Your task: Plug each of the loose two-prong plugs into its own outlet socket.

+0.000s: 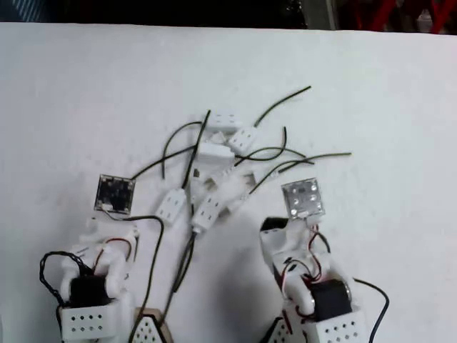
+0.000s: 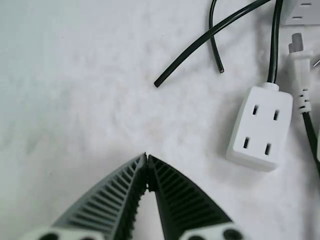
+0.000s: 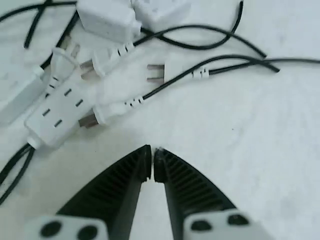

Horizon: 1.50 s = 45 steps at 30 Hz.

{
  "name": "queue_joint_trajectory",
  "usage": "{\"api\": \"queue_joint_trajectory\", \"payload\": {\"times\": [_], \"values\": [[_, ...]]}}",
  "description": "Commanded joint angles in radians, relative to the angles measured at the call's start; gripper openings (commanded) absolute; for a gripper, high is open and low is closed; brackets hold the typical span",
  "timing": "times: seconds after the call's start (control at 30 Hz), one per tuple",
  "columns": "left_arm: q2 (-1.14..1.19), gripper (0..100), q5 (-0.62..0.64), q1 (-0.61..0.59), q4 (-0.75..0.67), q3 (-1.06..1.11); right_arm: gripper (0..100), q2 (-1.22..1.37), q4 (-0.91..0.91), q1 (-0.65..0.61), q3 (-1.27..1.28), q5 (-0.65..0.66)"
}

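Lying flat, plug (image 3: 177, 69) aims prongs toward outlet socket (image 3: 52, 107).

You are looking at a heap (image 1: 214, 153) too blurred in the high view for telling plugs from sockets. The left wrist view's edge is cutting off a white socket block (image 2: 302, 11) and a plug's cord (image 2: 311, 135); the right wrist view's, a second socket block (image 3: 17, 100).

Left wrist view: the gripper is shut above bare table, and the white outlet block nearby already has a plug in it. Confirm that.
Wrong on one point. The left wrist view shows the white outlet block with all four slots empty, no plug in it. The rest holds: the left gripper is shut above bare table.
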Motion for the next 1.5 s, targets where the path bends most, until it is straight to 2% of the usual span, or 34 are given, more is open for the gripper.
{"api": "queue_joint_trajectory", "payload": {"times": [0.0, 0.13, 0.37, 0.57, 0.63, 1.13, 1.47], "values": [[-0.010, 2, -0.002, -0.008, -0.018, -0.014, 1.6, 0.030, -0.018, 0.002, -0.133, -0.009], [-0.010, 2, -0.002, -0.008, -0.023, -0.005, 1.6, 0.203, -0.018, -0.041, -0.270, -0.051], [-0.010, 2, -0.005, -0.008, -0.023, -0.005, 3.4, 0.768, -0.018, -0.186, -0.589, -0.230], [-0.010, 2, -0.006, -0.010, -0.020, -0.005, 24.2, 1.152, -0.018, -0.206, -0.772, -0.419], [-0.010, 2, -0.006, -0.010, -0.020, -0.005, 28.0, 1.250, -0.018, -0.211, -0.807, -0.456], [-0.010, 2, -0.006, -0.010, -0.018, -0.005, 26.1, 1.725, -0.018, -0.243, -1.068, -0.634], [-0.010, 2, -0.006, -0.010, -0.018, -0.005, 25.9, 1.960, -0.018, -0.242, -1.208, -0.647]]}}
